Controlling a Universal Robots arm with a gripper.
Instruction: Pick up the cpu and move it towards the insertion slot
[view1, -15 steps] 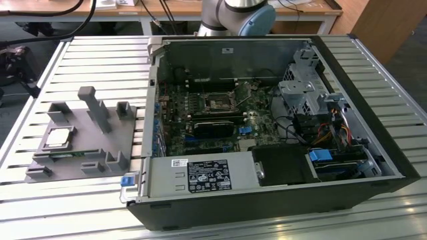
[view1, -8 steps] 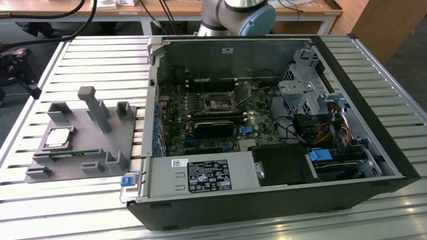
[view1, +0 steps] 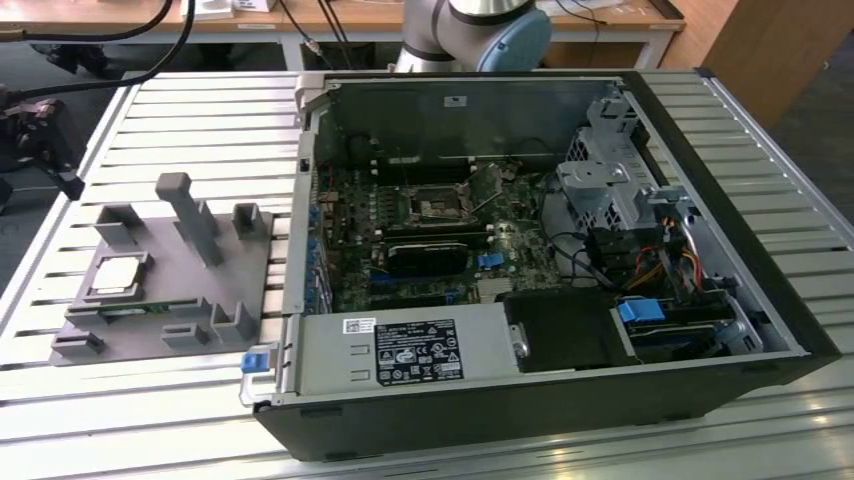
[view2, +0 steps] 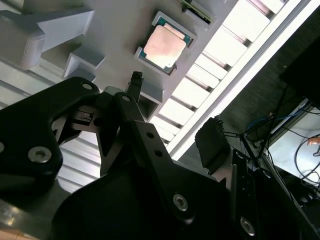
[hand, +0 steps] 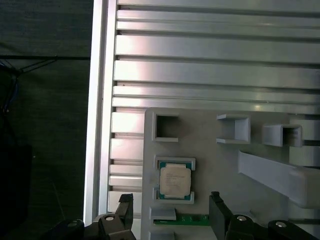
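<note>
The cpu (view1: 118, 275), a small silvery square chip, lies flat in a recess of the grey fixture (view1: 200, 290) at the exterior view's left. Both wrist views look down on the cpu (hand: 175, 180) (view2: 165, 46) in its pocket. My gripper (hand: 171, 212) (view2: 172, 112) hovers above the fixture (hand: 215, 155), open, its two dark fingertips (hand: 125, 207) spread wider than the chip and holding nothing. The insertion slot (view1: 438, 207), a square socket with a metal frame, sits on the motherboard inside the open computer case.
The black computer case (view1: 534, 410) lies open on a slatted aluminium table (view1: 174, 110), with a power supply (view1: 400, 352) and drive cage (view1: 601, 190) inside. A green memory stick (hand: 182, 220) lies beside the cpu. Upright fixture posts (view1: 180, 205) stand nearby. The table edge (hand: 97, 100) runs close to the fixture.
</note>
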